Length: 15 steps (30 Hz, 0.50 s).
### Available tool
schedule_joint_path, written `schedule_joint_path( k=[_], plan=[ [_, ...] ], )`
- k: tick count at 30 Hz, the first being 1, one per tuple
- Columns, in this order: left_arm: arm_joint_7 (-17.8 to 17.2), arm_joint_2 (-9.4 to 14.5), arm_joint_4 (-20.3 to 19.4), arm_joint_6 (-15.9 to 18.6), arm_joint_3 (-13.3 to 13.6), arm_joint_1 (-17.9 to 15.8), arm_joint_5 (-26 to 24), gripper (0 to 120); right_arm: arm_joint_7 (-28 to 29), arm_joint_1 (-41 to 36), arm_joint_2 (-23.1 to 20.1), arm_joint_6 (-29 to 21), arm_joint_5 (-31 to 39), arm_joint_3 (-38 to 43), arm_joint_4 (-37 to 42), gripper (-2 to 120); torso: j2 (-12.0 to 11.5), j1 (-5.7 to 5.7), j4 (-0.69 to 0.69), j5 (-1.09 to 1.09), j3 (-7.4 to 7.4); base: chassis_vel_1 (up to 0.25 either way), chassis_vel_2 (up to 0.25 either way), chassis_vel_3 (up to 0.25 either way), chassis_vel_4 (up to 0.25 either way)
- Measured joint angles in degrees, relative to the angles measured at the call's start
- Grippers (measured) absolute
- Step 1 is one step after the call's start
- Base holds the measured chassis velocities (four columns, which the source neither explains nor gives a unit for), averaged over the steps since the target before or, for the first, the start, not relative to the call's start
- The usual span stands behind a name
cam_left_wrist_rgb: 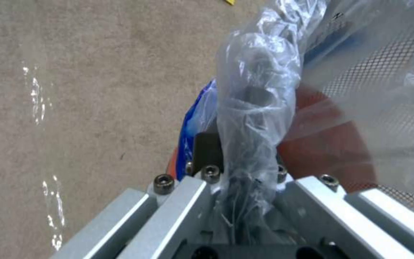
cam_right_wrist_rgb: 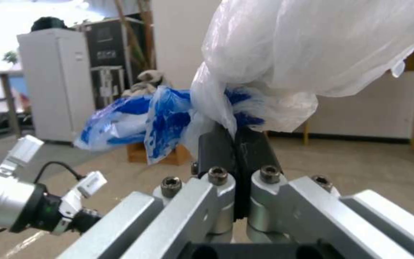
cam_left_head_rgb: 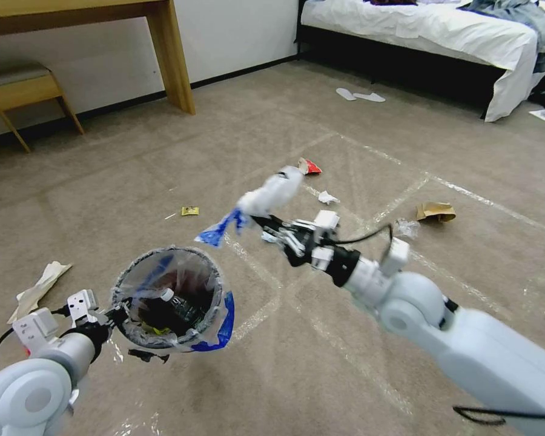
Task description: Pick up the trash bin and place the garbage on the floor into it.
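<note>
Head view: one trash bin (cam_left_head_rgb: 169, 300), two hands.

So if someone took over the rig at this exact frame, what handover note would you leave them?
Left gripper: shut on the trash bin at its lined rim, bin held off the floor, some litter already inside.
Right gripper: shut on a white-and-blue plastic bag, held up beyond the bin, not yet over its mouth.
Left to do: drop the bag in. On the carpet remain the red-white carton, a white tissue, a brown paper bag, a clear wrapper, a small yellow wrapper and crumpled paper.
</note>
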Motion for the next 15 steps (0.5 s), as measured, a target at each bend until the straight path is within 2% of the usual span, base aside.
schedule_joint_path(
  k=[2,5,7,15],
  plan=[
    [-0.36,0.45,0.99,0.00,0.34,-1.35,-0.92,1,0.67,8.42,1.75,-1.10,0.10,-7.20,-1.78,0,0.00,0.00,-0.01,0.00,0.00,0.000,0.000,0.000,0.000],
    [-0.50,0.69,1.40,0.00,0.41,-1.85,-1.23,1,0.88,12.24,2.61,-1.44,0.03,-10.24,-2.85,0,0.00,0.00,0.00,0.00,0.00,0.000,0.000,0.000,0.000],
    [-0.62,1.28,2.20,0.00,0.44,-2.71,-1.88,1,1.83,18.51,4.23,-2.31,-0.25,-15.46,-4.47,0,0.00,0.00,0.00,-0.01,0.00,0.000,0.000,0.000,0.000],
    [-1.27,2.61,3.60,0.00,0.48,-4.49,-3.75,1,2.86,23.96,6.33,-3.86,-1.22,-22.06,-6.95,0,0.00,0.00,-0.01,0.00,-0.01,0.000,0.000,0.000,0.000]
  ],
)
